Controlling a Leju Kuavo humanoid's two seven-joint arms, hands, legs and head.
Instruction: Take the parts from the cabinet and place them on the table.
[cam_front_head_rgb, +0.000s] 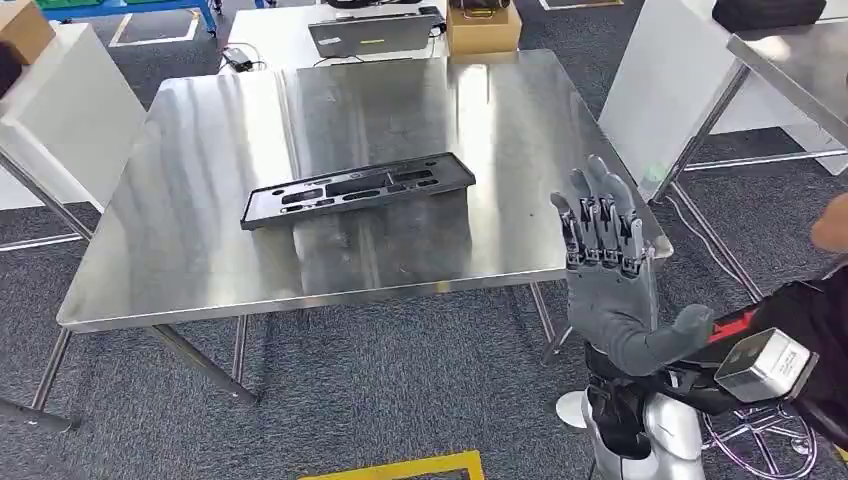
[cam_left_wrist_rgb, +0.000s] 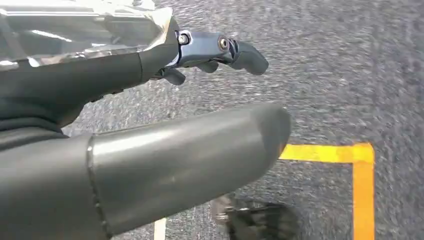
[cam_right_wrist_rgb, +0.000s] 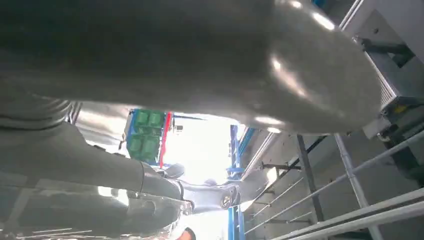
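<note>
On the left of my head view I have the steel worktop (cam_front_head_rgb: 180, 240), and lying flat near its middle is the long black part (cam_front_head_rgb: 357, 188), slightly angled, its length running across in front of me. I judge it has been set well in from the edges so it cannot slide off, which suits the task of laying parts out here. Behind it, at the far edge, sit a laptop (cam_front_head_rgb: 372, 32) and a cardboard box (cam_front_head_rgb: 483, 28) (neither is mine to touch, as far as the task goes).

My left hand (cam_left_wrist_rgb: 210, 55) hangs low over the grey carpet beside a yellow floor marking (cam_left_wrist_rgb: 360, 165); its fingers look loosely curled and I see nothing in them, though I cannot tell its state for sure.

Further right, my right hand (cam_front_head_rgb: 612, 270) is raised off the worktop's near right corner, palm upright, fingers straight and spread, holding nothing. The part lies well apart from it, off to its left and further in on the worktop. I read this as a hand free of the part, ready for the next fetch from the cabinet.
</note>
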